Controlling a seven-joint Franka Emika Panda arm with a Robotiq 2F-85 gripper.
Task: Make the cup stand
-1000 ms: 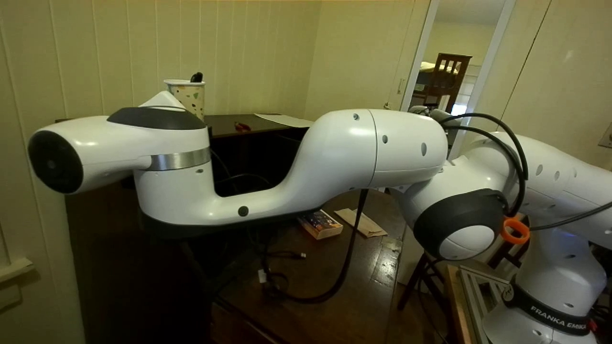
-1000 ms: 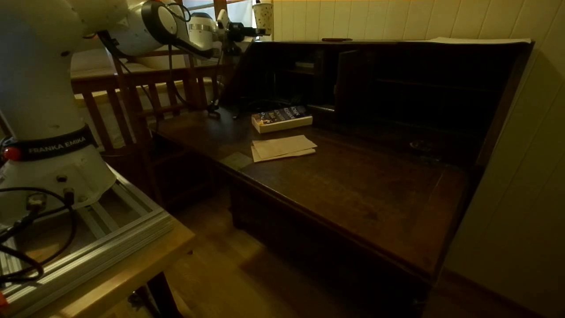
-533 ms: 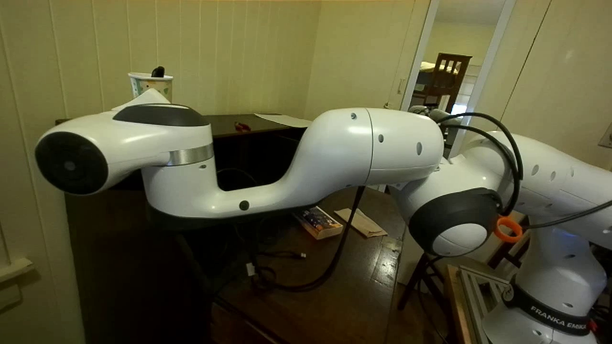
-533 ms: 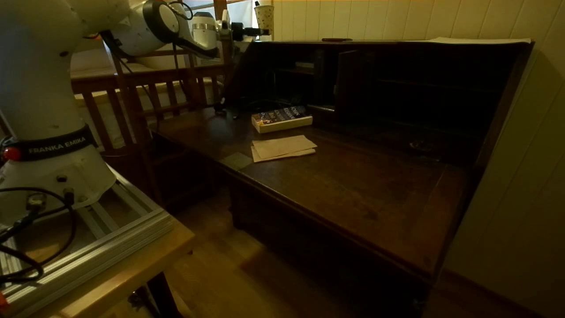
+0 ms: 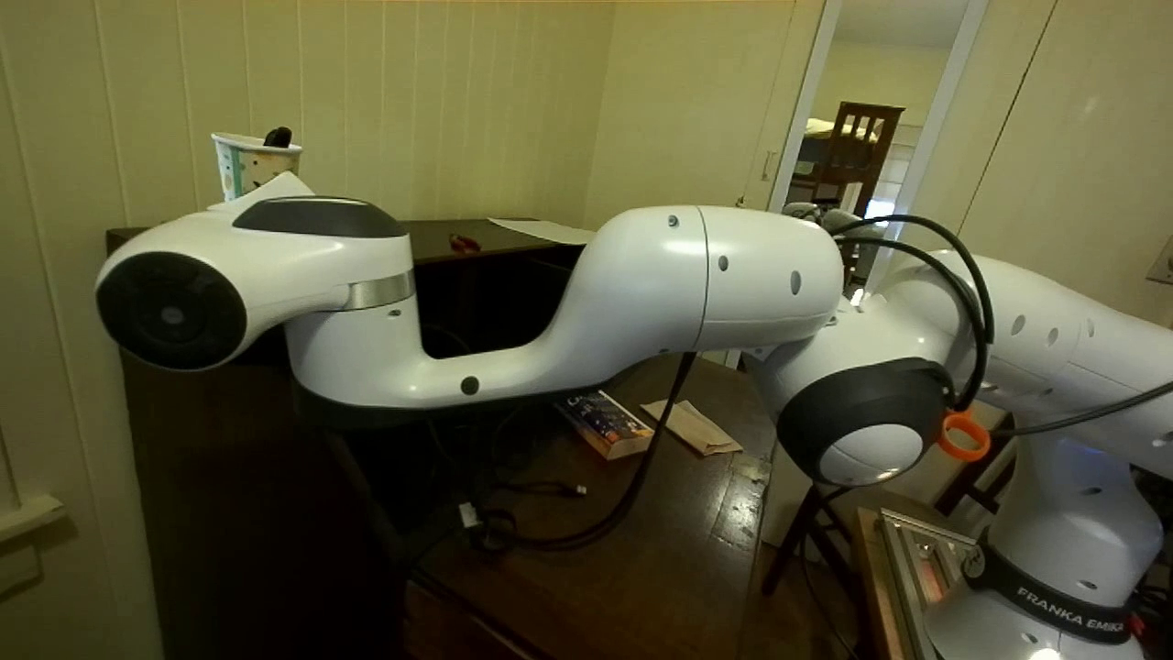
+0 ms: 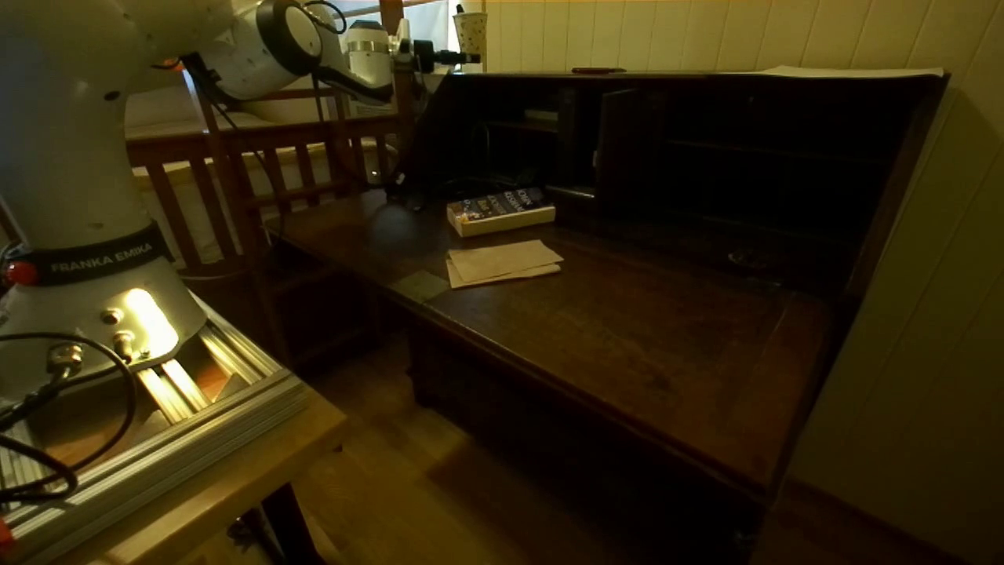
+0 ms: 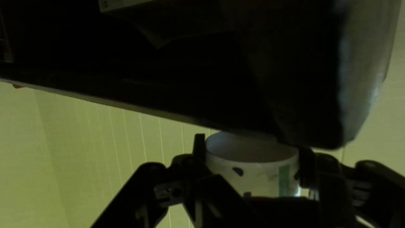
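While in claw (image 7: 253,153), cup (image 5: 254,165) now farther from paper (image 5: 544,231).

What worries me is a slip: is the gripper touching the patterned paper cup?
Touching: the wrist view shows the gripper with fingertips against both sides of the patterned paper cup, no gap showing.
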